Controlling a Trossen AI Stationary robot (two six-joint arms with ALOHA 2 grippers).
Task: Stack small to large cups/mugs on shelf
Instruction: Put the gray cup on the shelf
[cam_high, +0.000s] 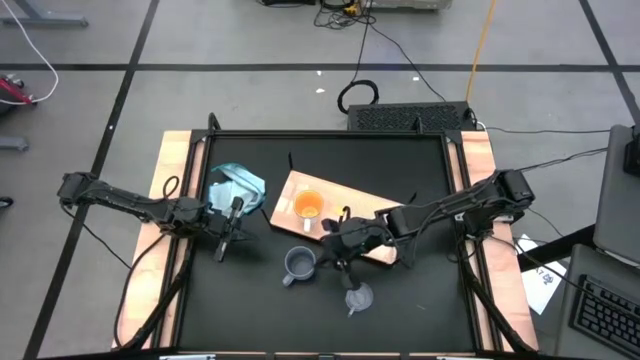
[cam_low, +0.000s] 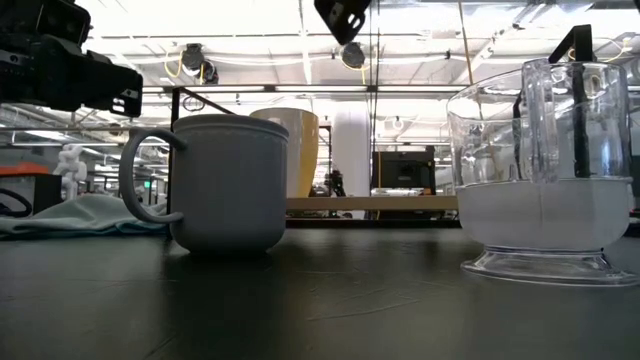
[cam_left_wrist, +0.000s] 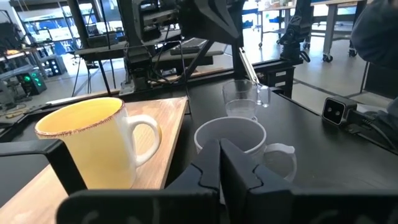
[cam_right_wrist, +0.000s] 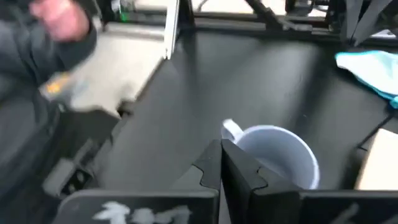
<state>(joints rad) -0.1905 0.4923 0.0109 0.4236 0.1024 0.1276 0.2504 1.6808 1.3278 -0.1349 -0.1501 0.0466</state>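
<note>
The yellow mug (cam_high: 308, 206) with a pale handle stands upright on the light-wood shelf board (cam_high: 370, 225); it also shows in the left wrist view (cam_left_wrist: 87, 146). The blue-grey mug (cam_high: 299, 264) stands on the black tabletop near the board's near edge. The clear cup (cam_high: 358, 297) stands on the tabletop nearer the front. My right gripper (cam_high: 336, 254) is shut and empty, raised just right of the blue-grey mug (cam_right_wrist: 280, 155). My left gripper (cam_high: 224, 246) is shut and empty, left of the board beside the teal cloth.
A teal cloth (cam_high: 238, 186) lies at the board's left end. Wooden side rails (cam_high: 170, 200) border the black tabletop. A person's blurred hand (cam_right_wrist: 59, 15) and dark sleeve show beyond the table in the right wrist view.
</note>
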